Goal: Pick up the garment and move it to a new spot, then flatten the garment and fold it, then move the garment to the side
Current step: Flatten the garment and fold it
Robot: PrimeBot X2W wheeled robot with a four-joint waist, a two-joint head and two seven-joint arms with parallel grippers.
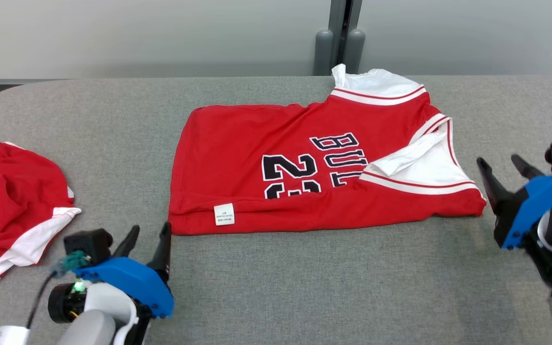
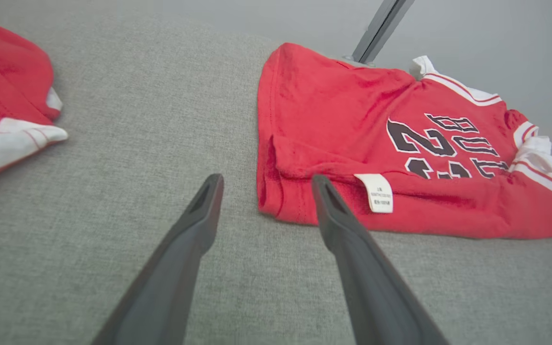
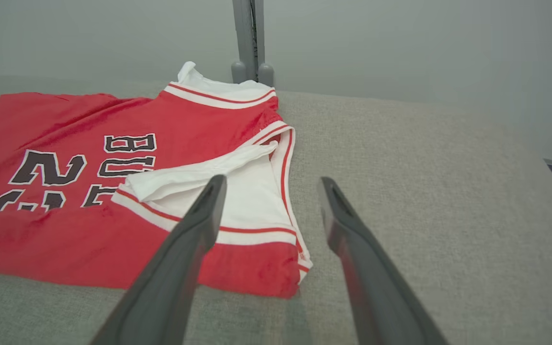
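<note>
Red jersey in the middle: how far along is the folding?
Done: the red jersey lies flat, near edge folded over. In hand: nothing; left hand and right hand sit open beside its ends. Left: probably more folds, then moving it aside.

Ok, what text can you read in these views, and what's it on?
"BUL" - dark letters on the red jersey, lying sideways; the rest is folded under.
"2" - large number beside them; the next digit is cut off by the fold, unreadable.
Print on the white tag at the jersey's edge: too small to read.
</note>
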